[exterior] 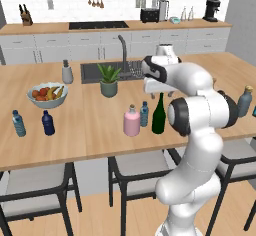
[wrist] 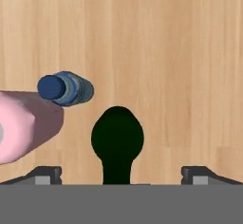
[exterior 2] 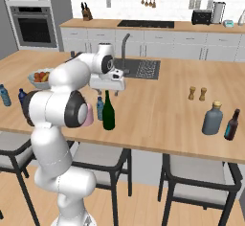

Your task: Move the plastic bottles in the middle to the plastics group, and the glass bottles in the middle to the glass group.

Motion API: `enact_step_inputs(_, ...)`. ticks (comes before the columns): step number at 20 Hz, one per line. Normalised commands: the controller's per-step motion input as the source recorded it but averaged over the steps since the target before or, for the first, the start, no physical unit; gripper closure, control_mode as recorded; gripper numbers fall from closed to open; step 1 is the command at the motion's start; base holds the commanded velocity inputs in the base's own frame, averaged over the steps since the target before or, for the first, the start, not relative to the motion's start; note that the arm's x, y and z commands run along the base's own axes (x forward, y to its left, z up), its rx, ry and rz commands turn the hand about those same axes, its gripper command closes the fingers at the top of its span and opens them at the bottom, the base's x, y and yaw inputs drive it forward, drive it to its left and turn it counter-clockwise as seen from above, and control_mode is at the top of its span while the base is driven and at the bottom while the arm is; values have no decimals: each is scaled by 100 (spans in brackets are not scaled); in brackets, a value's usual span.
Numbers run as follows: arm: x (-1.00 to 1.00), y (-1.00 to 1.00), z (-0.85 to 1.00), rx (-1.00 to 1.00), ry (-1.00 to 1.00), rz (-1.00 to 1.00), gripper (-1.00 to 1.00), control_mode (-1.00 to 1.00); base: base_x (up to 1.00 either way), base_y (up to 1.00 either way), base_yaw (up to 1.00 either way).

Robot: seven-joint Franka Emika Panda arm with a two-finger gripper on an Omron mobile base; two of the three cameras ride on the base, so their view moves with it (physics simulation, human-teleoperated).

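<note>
Standing upright: dark green wine bottle (exterior: 159, 115), narrow neck, glossy.

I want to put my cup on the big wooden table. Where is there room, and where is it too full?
There is room on the bare wood between the green wine bottle and the salt and pepper shakers. Another free patch lies between the dark navy bottle and the pink bottle. It is crowded around the pink bottle, the small water bottle and the wine bottle.

Bright, even rendered light; faint soft shadows, slightly coarse resolution.
</note>
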Motion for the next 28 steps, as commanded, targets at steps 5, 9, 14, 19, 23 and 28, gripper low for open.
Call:
enact_step_inputs(5, -2, 0, -2, -7, -4, 0, -100, -100, 0, 0, 0)
enact_step_inputs(9, 3, 3, 0, -2, 0, 0, -100, -100, 0, 0, 0)
enact_step_inputs(14, -13, 0, 0, 0, 0, 0, -100, -100, 0, 0, 0)
enact_step_inputs(19, -15, 0, 0, 0, 0, 0, -100, -100, 0, 0, 0)
enact_step_inputs(23, -4, 0, 0, 0, 0, 0, -100, -100, 0, 0, 0)
enact_step_inputs(28, 20, 0, 0, 0, 0, 0, -100, -100, 0, 0, 0)
